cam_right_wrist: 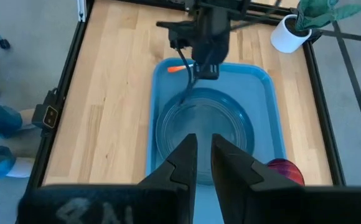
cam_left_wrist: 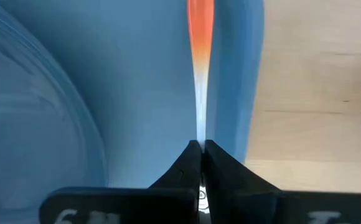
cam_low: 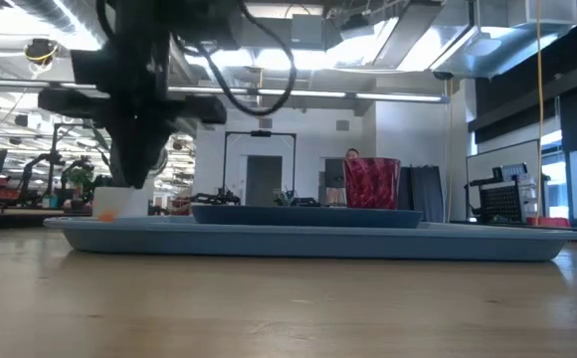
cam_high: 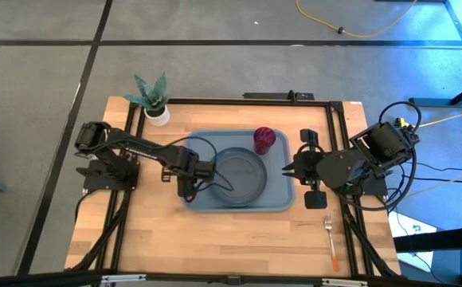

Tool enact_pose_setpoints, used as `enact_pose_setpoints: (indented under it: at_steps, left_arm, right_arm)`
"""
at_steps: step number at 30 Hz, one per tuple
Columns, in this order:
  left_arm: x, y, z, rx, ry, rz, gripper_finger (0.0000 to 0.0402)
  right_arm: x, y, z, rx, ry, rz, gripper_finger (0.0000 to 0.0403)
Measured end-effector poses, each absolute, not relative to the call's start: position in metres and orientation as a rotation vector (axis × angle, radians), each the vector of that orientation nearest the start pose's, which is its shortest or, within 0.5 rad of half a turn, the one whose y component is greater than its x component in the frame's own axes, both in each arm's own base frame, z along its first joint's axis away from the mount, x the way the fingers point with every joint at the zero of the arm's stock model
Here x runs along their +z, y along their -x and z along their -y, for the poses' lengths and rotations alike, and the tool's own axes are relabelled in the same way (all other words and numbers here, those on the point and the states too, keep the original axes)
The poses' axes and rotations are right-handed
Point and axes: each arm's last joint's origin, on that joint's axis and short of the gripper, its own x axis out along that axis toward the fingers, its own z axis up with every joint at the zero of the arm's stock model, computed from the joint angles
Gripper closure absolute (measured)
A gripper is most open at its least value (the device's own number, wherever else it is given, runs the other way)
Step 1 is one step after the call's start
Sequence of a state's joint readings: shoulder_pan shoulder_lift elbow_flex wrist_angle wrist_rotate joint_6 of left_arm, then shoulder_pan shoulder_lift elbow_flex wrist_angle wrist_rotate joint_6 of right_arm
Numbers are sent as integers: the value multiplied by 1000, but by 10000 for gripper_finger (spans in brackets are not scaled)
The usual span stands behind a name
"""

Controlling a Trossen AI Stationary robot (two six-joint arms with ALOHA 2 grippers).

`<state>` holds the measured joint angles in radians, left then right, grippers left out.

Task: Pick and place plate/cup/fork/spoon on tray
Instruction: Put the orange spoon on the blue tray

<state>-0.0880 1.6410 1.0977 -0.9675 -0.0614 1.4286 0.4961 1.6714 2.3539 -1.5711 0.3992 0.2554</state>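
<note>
The left tool (cam_left_wrist: 200, 149) is pressed together on the thin metal stem of an orange-handled utensil (cam_left_wrist: 200, 37), most likely the spoon, though its head is hidden. The orange handle runs forward from the fingertips, over the tray (cam_high: 203, 139) floor along the tray's left edge, beside the plate (cam_high: 241, 174). In the high view this tool (cam_high: 189, 189) sits low over the tray's left front part, just left of the plate.

In the right wrist view the orange handle (cam_right_wrist: 177, 68) sticks out sideways from the left tool (cam_right_wrist: 200, 73) at the tray's (cam_right_wrist: 264, 106) far end.

The right tool (cam_high: 288, 169) hangs at the tray's right edge, its fingers (cam_right_wrist: 187, 155) slightly apart and holding nothing, pointed toward the plate (cam_right_wrist: 199, 134). The red cup (cam_high: 264, 139) stands on the tray just behind and left of it, at the plate's rear right rim.

The fork (cam_high: 330, 237) lies on the bare counter (cam_high: 215, 239) well to the front right, off the tray, tines toward the right tool, orange handle toward the front edge.

A potted plant (cam_high: 153, 100) stands at the counter's rear left corner.
</note>
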Motion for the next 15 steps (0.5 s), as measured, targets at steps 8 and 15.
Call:
enact_pose_setpoints:
  at_steps: [8,15]
  left_arm:
    - [189,-292,8,-1072,-1153,-1186,401]
    - [174,-294,2,-1108,-1082,-1218,401]
  right_arm:
    - [494,-234,-111,-14,155,-802,353]
    - [494,-233,-111,2,192,-802,353]
